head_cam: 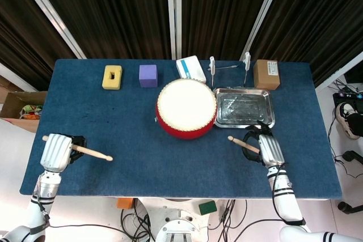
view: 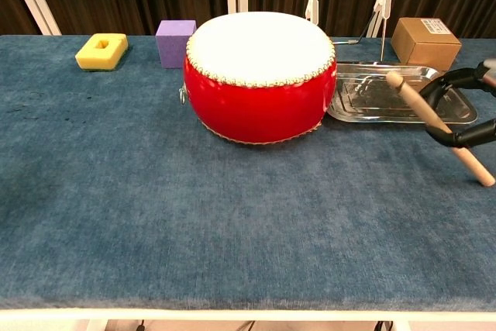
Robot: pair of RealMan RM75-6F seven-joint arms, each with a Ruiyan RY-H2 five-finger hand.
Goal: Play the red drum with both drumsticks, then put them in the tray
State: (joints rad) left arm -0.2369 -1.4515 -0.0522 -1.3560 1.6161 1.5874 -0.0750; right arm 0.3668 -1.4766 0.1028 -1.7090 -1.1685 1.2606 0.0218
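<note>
The red drum (head_cam: pixel 186 109) (view: pixel 260 75) with its white skin stands mid-table, and the steel tray (head_cam: pixel 244 107) (view: pixel 403 92) lies just right of it. My left hand (head_cam: pixel 57 152) grips one wooden drumstick (head_cam: pixel 89 153) near the table's front left, tip pointing right; it is outside the chest view. My right hand (head_cam: pixel 268 148) (view: pixel 465 110) grips the other drumstick (head_cam: pixel 241 144) (view: pixel 434 124), lifted off the cloth in front of the tray, tip raised toward the drum.
Along the far edge sit a yellow sponge block (head_cam: pixel 112 77), a purple cube (head_cam: pixel 148 75), a white box (head_cam: pixel 190 69), two white clip stands (head_cam: pixel 212 67) and a cardboard box (head_cam: pixel 266 74). Bare blue cloth (view: pixel 194 215) spreads in front of the drum.
</note>
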